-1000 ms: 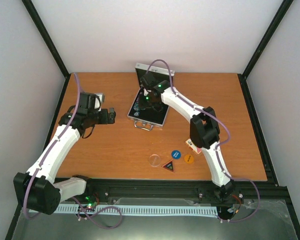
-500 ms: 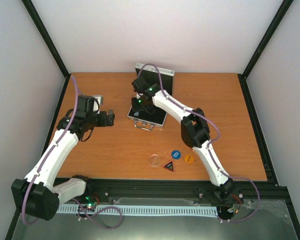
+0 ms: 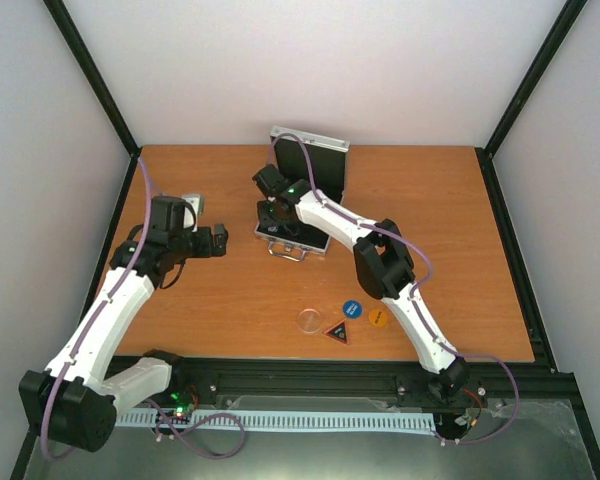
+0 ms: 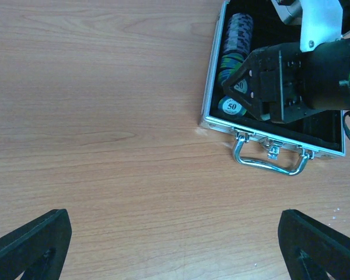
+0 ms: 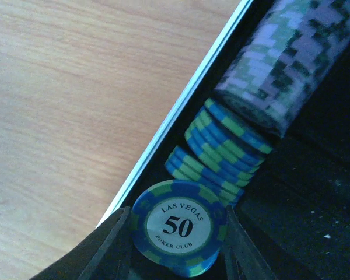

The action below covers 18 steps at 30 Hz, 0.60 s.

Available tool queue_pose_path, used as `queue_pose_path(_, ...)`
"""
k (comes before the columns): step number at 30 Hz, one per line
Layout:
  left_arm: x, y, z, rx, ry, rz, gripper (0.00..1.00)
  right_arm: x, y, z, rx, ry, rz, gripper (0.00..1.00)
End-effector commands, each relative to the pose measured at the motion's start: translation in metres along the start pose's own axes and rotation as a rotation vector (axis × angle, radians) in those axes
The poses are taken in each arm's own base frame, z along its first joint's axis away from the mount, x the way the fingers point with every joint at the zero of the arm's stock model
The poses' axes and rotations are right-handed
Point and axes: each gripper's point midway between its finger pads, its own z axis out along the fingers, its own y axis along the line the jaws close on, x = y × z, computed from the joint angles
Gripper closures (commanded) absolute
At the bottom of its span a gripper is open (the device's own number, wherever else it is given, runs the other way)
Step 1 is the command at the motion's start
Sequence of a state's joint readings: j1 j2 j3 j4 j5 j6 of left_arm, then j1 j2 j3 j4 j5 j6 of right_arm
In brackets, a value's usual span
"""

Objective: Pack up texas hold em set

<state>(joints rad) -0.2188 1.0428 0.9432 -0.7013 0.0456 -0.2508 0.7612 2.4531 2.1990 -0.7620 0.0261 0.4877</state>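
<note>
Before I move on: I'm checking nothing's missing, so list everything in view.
table: 1, brown wood, under everything
aluminium case: 1, silver, black-lined, open at table's far middle
poker chips: one row, blue-green and purple-grey, along case's left wall
50 chips: 2, blue-green, one held, one upright at row's end
round buttons: 3, clear, blue, orange, near table edge
triangular button: 1, black-red, among them
left gripper: 1, black, open over bare wood
right gripper: 1, black, shut on 50 chip

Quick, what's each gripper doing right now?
Left gripper: open, empty, above the table.
Right gripper: closed on a blue 50 chip inside the case.
</note>
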Motion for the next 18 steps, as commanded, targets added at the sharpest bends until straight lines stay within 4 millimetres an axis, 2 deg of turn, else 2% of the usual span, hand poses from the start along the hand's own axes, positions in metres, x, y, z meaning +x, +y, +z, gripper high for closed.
queue_pose_path(1, -0.007, -0.001, -0.006, 0.019, -0.05, -0.018, 0.0, -0.007, -0.007, 0.01, 0.089, -0.089, -0.023, 0.97)
queue_pose_path(8, 0.002, -0.003, -0.006, 0.042, -0.047, -0.019, 0.0, -0.009, -0.01, 0.023, 0.161, -0.154, -0.081, 0.97)
queue_pose_path(18, 0.008, -0.003, -0.005, 0.049, -0.046, -0.016, 0.0, 0.007, -0.012, 0.03, 0.209, -0.155, -0.089, 0.97)
